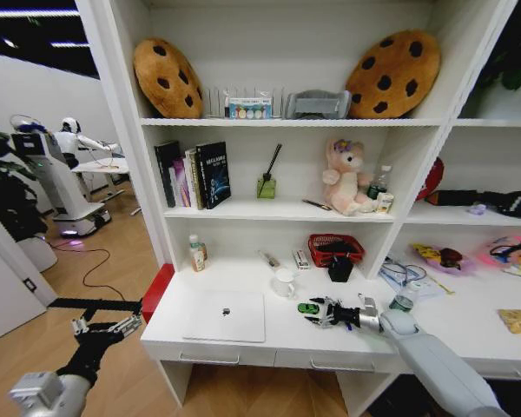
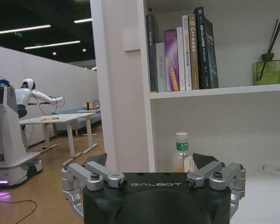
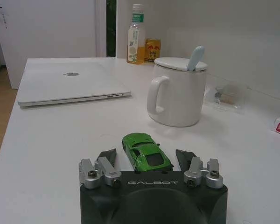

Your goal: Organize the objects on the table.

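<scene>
The small green item is a toy car (image 3: pixel 146 151) lying on the white table (image 3: pixel 46 140), between the spread fingers of my right gripper (image 3: pixel 146 157), which is open and low over the desk. From the head view the car (image 1: pixel 306 307) sits just left of that gripper (image 1: pixel 321 311), in front of the white mug (image 1: pixel 284 282). The silver laptop (image 1: pixel 226 314) lies shut at the table's left front, also seen as the laptop (image 3: pixel 70 84) beyond the car. My left gripper (image 1: pixel 104 330) hangs open off the table's left end, over the floor; its fingers (image 2: pixel 91 175) hold nothing.
A red mesh basket (image 1: pixel 335 248) and a black cup (image 1: pixel 340 268) stand at the back. A drink bottle (image 1: pixel 196 252) stands at the back left. A clear bottle (image 1: pixel 404 300) is close behind my right wrist. Shelves rise over the desk.
</scene>
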You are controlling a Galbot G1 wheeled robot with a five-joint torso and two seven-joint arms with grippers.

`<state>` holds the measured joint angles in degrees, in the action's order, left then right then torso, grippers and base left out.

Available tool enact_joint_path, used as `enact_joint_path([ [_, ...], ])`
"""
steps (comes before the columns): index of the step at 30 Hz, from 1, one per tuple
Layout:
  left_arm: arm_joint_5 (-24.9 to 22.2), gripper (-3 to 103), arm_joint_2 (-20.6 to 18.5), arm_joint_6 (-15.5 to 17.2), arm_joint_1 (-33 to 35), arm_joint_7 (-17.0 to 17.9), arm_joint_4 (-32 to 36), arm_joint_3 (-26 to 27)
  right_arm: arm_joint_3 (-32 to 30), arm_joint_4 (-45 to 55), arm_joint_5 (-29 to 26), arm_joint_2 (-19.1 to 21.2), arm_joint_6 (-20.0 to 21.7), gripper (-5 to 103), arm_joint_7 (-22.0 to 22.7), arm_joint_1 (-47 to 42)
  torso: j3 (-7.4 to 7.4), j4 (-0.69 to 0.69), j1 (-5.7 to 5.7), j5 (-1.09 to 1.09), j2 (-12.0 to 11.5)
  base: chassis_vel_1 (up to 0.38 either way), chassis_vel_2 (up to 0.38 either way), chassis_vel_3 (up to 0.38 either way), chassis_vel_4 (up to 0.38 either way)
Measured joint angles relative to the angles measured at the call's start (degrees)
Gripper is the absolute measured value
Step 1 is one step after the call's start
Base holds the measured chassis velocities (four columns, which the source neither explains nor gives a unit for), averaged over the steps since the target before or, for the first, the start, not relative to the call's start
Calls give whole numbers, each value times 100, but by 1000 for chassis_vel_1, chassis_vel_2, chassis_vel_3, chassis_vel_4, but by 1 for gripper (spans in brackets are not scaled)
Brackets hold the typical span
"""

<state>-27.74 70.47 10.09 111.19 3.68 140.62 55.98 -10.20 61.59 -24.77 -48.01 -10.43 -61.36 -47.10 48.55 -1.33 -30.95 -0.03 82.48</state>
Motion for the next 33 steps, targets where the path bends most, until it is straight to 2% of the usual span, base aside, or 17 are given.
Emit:
enact_joint_path([
  [2,0,100,0,0,0,1,0,0,-7,24,8,9,-25,63,-3,-34,0,0,0,0,0,0,0,0,0],
  [3,0,100,0,0,0,1,0,0,-7,24,8,9,-25,63,-3,-34,0,0,0,0,0,0,0,0,0],
  [5,0,100,0,0,0,1,0,0,-18,46,9,19,-33,52,-7,-64,0,1,0,1,1,0,0,0,0],
  [6,0,100,0,0,0,1,0,0,-18,46,9,19,-33,52,-7,-64,0,1,0,1,1,0,0,0,0],
  [8,0,100,0,0,0,1,0,0,-64,105,11,49,-33,41,-10,-125,1,2,0,4,0,0,0,0,0],
  [10,0,100,0,0,0,1,0,0,-85,131,12,66,-33,37,-9,-149,1,2,0,4,0,0,0,0,0],
  [20,0,100,0,0,0,1,0,0,-588,793,-228,247,99,36,8,-689,3,0,-1,6,-2,0,0,0,0],
  [23,0,100,0,0,0,2,0,0,-1152,1621,-496,547,148,36,56,-1241,2,-1,-1,4,-2,0,0,0,0],
  [25,0,100,0,0,0,3,0,0,-1315,1862,-629,675,155,36,103,-1415,2,-1,-1,4,-2,0,0,0,0],
  [27,0,100,0,0,0,2,0,0,-1604,2339,-1015,947,180,36,255,-1717,2,-3,-1,3,-2,0,0,0,0],
  [28,0,100,0,0,0,2,0,0,-1813,2788,-1497,1174,301,36,500,-1813,2,-4,0,5,-2,0,0,0,0],
  [29,0,100,0,0,0,2,0,0,-1813,2788,-1497,1174,301,36,500,-1813,2,-4,0,5,-2,0,0,0,0],
  [30,0,100,0,0,0,1,0,0,-1894,3066,-1882,1327,454,36,860,-1748,1,-2,0,1,-1,0,0,0,0],
  [31,-1,100,0,0,0,1,-1,0,-1886,3316,-2303,1464,707,36,1447,-1534,1,-1,0,0,-1,0,0,0,0],
  [32,-1,100,0,0,0,1,-1,0,-1886,3316,-2303,1464,707,36,1447,-1534,1,-1,0,0,-1,0,0,0,0],
  [33,-1,100,0,0,0,1,-1,0,-1835,3396,-2497,1517,823,36,1715,-1390,1,0,0,0,-1,0,0,0,0],
])
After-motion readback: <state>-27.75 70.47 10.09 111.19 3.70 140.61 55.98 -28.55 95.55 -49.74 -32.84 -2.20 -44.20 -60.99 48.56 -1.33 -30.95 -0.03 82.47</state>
